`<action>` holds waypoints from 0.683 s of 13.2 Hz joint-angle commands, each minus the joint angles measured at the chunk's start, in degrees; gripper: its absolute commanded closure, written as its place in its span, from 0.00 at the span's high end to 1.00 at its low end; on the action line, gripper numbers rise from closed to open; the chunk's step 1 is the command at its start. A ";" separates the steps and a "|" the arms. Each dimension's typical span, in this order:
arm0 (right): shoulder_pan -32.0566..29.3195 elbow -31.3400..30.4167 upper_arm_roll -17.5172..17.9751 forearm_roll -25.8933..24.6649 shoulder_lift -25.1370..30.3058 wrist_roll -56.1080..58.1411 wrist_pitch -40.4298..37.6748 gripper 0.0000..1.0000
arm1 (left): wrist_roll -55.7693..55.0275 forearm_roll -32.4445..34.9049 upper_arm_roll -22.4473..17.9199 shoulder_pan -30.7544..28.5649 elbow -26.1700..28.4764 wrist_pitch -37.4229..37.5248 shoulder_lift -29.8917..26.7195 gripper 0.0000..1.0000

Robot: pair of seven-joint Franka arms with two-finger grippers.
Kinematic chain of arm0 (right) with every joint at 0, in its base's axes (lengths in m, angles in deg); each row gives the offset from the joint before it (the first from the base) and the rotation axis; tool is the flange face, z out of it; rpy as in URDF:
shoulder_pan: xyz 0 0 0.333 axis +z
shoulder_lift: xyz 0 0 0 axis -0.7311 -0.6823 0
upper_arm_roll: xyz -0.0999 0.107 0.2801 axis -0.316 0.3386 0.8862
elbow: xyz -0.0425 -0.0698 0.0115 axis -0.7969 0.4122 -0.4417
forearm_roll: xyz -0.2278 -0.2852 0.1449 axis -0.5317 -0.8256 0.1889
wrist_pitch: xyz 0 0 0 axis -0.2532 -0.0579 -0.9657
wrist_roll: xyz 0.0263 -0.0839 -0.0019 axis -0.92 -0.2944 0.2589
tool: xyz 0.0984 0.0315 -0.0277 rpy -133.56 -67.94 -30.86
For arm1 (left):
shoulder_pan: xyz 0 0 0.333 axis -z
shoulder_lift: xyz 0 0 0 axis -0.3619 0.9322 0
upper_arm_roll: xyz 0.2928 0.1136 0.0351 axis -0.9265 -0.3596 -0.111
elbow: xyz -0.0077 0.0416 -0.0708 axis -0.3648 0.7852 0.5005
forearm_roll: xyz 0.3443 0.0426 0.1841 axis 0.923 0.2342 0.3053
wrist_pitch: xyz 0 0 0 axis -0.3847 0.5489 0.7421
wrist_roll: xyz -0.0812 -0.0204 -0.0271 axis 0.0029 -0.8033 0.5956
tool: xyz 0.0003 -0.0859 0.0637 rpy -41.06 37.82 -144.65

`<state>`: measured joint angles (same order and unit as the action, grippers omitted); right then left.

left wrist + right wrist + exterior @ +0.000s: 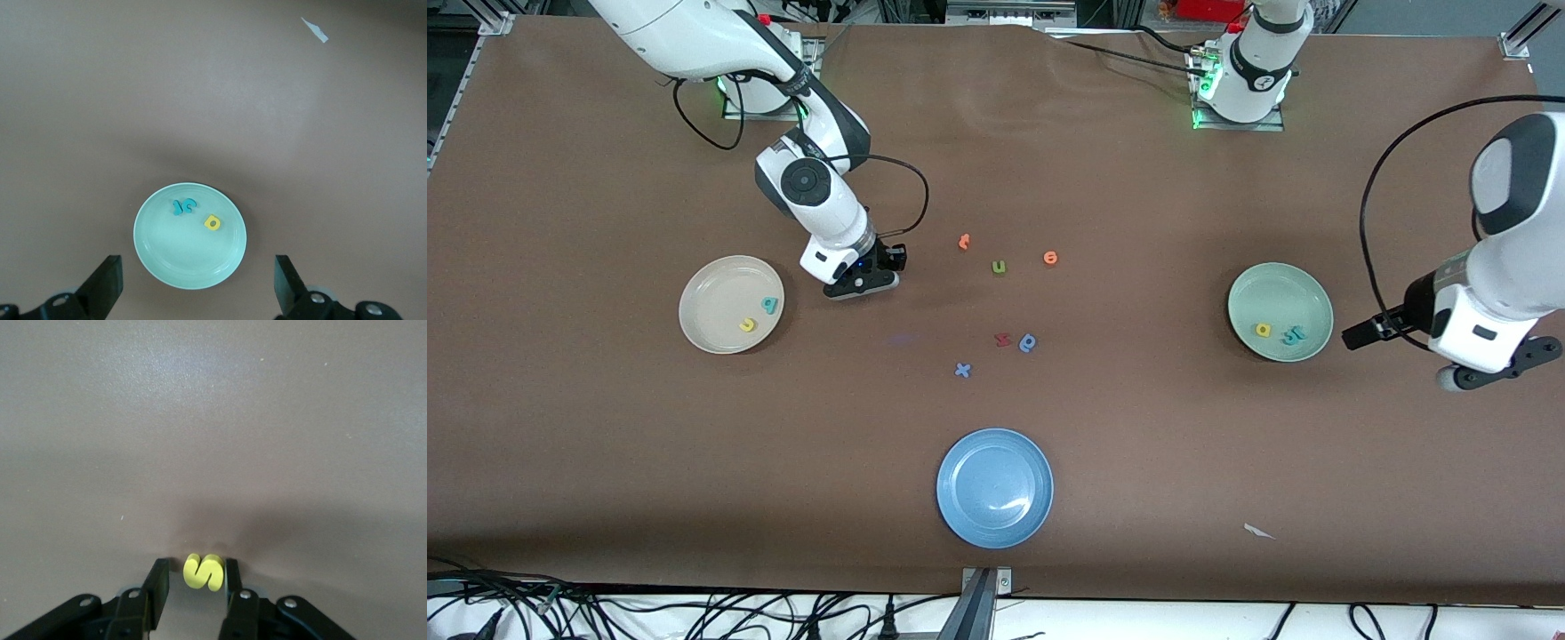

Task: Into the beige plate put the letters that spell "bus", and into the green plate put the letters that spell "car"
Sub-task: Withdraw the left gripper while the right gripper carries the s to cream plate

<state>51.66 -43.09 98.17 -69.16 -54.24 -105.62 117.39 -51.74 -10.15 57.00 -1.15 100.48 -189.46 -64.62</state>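
Three plates sit on the brown table [605, 462]. The blue plate [994, 488] lies nearest the front camera, midway along the table. The beige plate [731, 304] is toward the right arm's end and has a teal b [769, 305] and a yellow u [747, 325] in it. The green plate [1280, 311] is toward the left arm's end; in it lie a yellow a [1263, 330] and, touching each other, a teal c [189, 205] and a light-blue r [177, 208].

The right gripper [195, 581] is low at the table beside the beige plate, on that plate's side toward the middle of the table. Its fingers [157, 583] flank a yellow s [203, 571]: one finger touches the letter, the other stands just beside it. The left gripper [197, 283] waits in the air past the green plate at the left arm's end, its jaws wide apart and holding nothing.

Loose letters lie mid-table: an orange letter [964, 241] and an orange e [1050, 258] farthest from the front camera, a green u [999, 267] between them, then a red letter [1002, 339] just beside a darker blue rounded letter [1028, 342], and a blue x [962, 370] nearer the camera. A white scrap [1258, 532] lies well apart, near the table's front edge.
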 commanded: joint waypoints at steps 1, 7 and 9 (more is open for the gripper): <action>0.23 -0.46 -0.22 -1.14 0.01 -0.92 1.03 0.33 | 5.92 -1.25 0.49 -0.48 -4.57 5.61 0.07 1.00; 0.23 -0.46 -0.22 -1.14 0.01 -0.83 0.94 0.23 | 10.68 -0.90 -0.21 0.74 -6.34 7.12 0.07 1.00; 0.23 -0.46 -0.22 -1.14 0.01 -0.65 1.03 0.19 | 11.21 -1.43 -3.97 4.68 -6.43 7.12 -0.02 1.00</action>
<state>51.66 -43.09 98.16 -69.17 -54.20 -105.62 117.45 -42.53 -10.44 56.57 -0.09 95.25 -183.63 -64.60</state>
